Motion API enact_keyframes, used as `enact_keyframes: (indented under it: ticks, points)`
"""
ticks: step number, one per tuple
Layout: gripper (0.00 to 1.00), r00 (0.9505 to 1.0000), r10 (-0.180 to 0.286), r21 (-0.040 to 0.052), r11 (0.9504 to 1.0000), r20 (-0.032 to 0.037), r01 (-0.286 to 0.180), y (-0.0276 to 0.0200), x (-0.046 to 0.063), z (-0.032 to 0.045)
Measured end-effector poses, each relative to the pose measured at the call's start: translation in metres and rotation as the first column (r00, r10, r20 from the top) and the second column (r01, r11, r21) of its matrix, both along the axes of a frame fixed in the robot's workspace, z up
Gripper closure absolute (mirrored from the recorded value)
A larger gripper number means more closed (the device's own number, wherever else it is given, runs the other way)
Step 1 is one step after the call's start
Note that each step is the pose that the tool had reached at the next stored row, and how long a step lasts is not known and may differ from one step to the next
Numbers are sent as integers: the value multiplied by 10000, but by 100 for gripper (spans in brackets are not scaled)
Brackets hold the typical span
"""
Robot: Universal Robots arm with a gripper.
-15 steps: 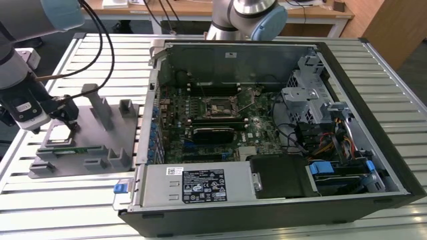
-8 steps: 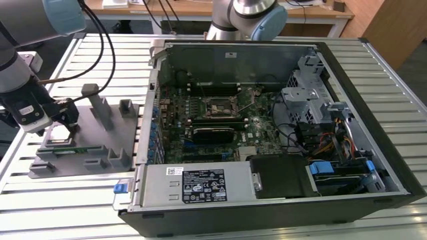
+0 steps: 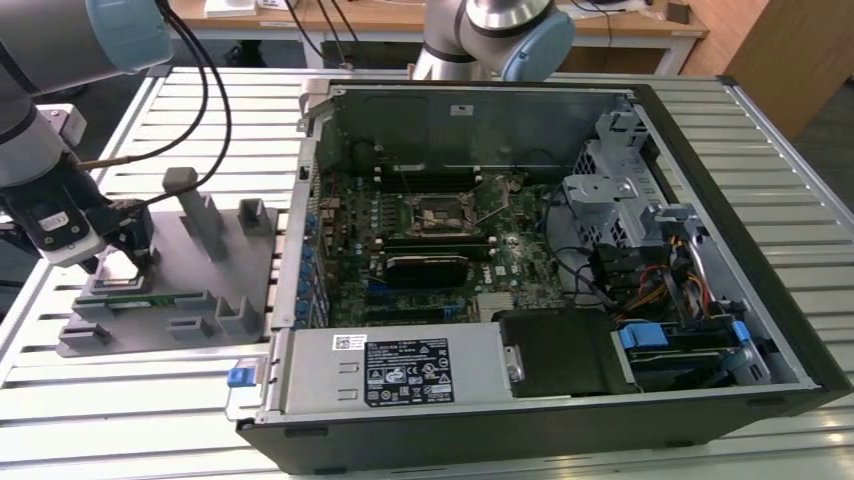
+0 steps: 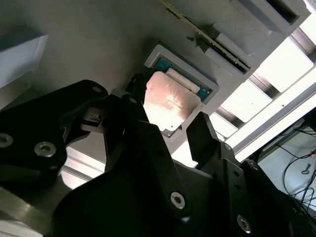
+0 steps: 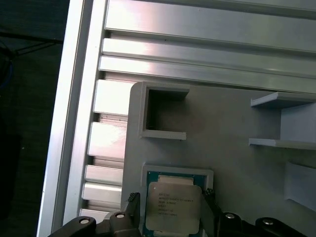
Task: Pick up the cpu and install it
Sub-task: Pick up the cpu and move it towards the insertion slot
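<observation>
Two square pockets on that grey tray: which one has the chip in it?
The pocket straddled by the open pincer holds the cpu; the other pocket, by the corner of the tray, is bare.

the computer case (image 3: 467, 120) lies open on the table (image 3: 774, 110), toward the exterior view's right. inside it the motherboard (image 3: 400, 250) lies flat, with the socket (image 3: 442, 213) near its middle. a holder plate (image 3: 167, 270) lies on the table just beside the case, on the exterior view's left. a memory stick (image 3: 140, 297) lies on the plate. the cpu (image 5: 174, 206) lies in a recess of the plate, and the hand (image 3: 120, 262) hangs over it, its fingers (image 5: 134, 202) on either side, apart from it.
</observation>
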State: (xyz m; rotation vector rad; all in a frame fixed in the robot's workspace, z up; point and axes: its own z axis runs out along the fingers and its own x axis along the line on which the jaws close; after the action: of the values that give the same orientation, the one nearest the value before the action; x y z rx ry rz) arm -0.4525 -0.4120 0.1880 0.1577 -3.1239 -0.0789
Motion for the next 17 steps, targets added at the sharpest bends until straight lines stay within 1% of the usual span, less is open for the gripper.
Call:
enact_keyframes:
  ticks: [5,6,14,17]
  points:
    - [42,10000,-2,-3,10000,-5,2,0,0,-4]
    - [48,10000,-3,-3,10000,-4,3,0,0,-6]
    - [48,10000,-5,-4,10000,0,5,0,0,-10]
    - [47,10000,-6,-8,10000,13,6,1,1,-11]
